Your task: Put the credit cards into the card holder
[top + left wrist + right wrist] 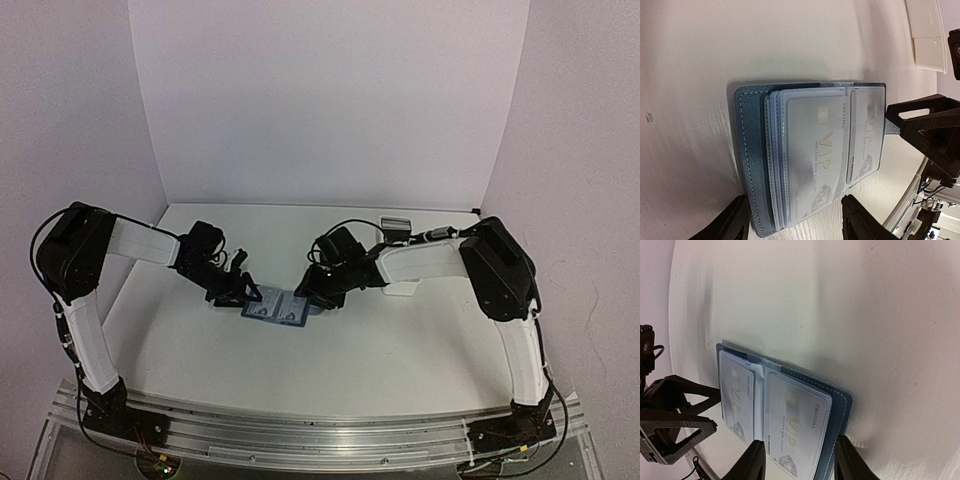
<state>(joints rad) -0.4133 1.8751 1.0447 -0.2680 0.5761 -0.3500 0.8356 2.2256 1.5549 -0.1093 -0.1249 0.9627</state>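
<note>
The dark-blue card holder (pixel 275 310) lies open and flat on the table between my two grippers. Its clear sleeves hold two silver VIP credit cards, one on each half (pixel 817 155) (pixel 866 135). My left gripper (pixel 238 292) is open, its fingers astride the holder's left half in the left wrist view (pixel 797 222). My right gripper (pixel 315 298) is open, its fingers astride the right half (pixel 800 460), over the card there (pixel 795 425). The holder's stitched blue cover (pixel 842 405) shows beside that card. No loose cards show.
A long white tray (pixel 927 35) lies to the right of the holder, partly under my right arm (pixel 405 290). A small grey object (pixel 396 222) sits at the back right. White walls close the table at the back and sides.
</note>
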